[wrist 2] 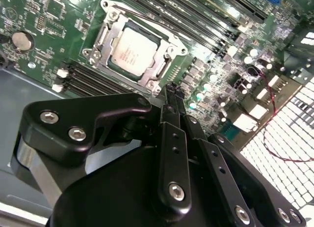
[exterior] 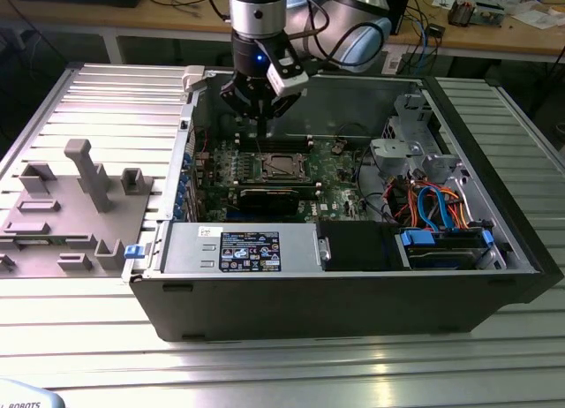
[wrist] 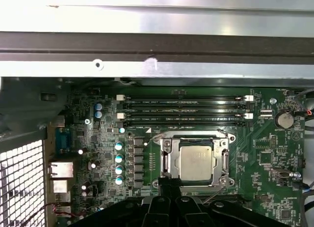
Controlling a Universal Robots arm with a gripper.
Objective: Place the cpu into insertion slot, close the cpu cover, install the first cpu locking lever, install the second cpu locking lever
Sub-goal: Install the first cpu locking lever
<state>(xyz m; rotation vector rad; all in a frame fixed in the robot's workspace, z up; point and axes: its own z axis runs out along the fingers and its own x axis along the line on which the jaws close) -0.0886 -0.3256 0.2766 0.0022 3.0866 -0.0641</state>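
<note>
Small square silvery-topped cpu (wrist: pixel 196 161) seated in silver-rimmed insertion slot (wrist 2: pixel 169 51), thin silvery frame cover (wrist: pixel 224 160) down around it; black hand (wrist 2: pixel 172 91) just beside slot, fingers together, empty; best press levers squarely, clear of memory slots (wrist: pixel 184 110).

My arm (exterior: pixel 340 24) reaches in from the far side and bends down at the wrist (exterior: pixel 258 15), so my gripper (exterior: pixel 265 121) points straight down. In the second wrist view my black fingers (wrist 2: pixel 171 106) are pressed together, tips meeting, holding nothing.
</note>
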